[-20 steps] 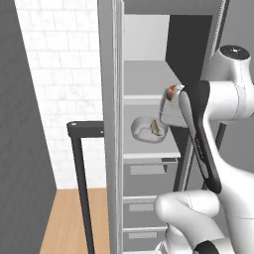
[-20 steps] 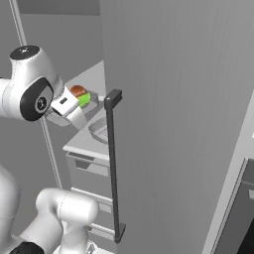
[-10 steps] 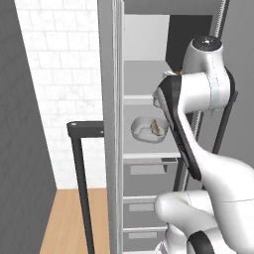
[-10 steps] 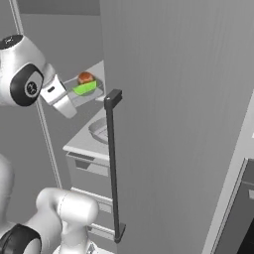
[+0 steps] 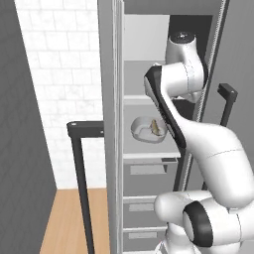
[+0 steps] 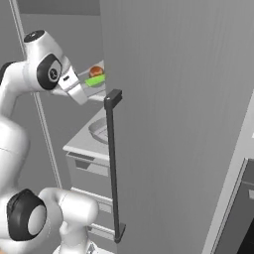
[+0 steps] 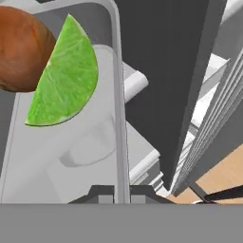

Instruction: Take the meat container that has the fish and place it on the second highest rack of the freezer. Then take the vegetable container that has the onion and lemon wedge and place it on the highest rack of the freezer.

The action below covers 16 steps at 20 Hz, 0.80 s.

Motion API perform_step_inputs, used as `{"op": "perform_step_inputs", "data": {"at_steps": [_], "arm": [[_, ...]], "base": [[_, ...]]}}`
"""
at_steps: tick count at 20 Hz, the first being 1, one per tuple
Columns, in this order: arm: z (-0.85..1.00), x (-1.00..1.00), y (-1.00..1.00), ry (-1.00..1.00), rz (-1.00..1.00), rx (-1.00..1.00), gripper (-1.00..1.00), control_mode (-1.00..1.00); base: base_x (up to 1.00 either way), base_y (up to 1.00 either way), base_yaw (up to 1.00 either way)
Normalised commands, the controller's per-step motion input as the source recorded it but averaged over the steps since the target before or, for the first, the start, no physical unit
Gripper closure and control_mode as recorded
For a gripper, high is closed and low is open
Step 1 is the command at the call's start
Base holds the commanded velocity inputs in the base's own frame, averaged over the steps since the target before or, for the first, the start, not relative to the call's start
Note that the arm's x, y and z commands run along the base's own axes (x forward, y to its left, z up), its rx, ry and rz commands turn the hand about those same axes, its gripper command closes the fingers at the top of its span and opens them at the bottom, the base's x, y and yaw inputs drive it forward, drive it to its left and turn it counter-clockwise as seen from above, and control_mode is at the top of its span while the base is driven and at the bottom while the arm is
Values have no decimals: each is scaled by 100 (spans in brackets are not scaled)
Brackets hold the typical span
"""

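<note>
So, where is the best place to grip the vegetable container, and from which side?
On its thin raised rim, from the side opposite the onion and lemon wedge. The claw is shut there now, one finger on each side of the wall, clear of the food.

Just beyond the fingers (image 7: 102, 193), the vegetable container (image 7: 61, 156) looks like smooth, see-through pale-grey plastic with a thin rim. Inside it, the lemon wedge (image 7: 64, 78) shows a moist, finely grained pulp — glossy green — and the onion (image 7: 21, 47) beside it a smooth brown skin with a dull sheen. Farther out, the freezer (image 6: 173, 124) door is brushed matt grey, its bar handle (image 6: 113, 163) dark and satin; the floor (image 5: 67, 218) is wood.
</note>
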Motion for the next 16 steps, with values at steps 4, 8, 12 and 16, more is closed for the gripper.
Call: {"op": "perform_step_inputs", "data": {"at_steps": [4,8,12,16], "arm": [[-24,92,-6,1,0,0,100,-100],[0,80,0,2,0,0,100,-100],[0,79,0,1,0,0,100,-100],[-4,63,0,0,0,0,100,-100]], "base": [[0,0,0],[0,0,0],[0,0,0],[0,0,0]]}}
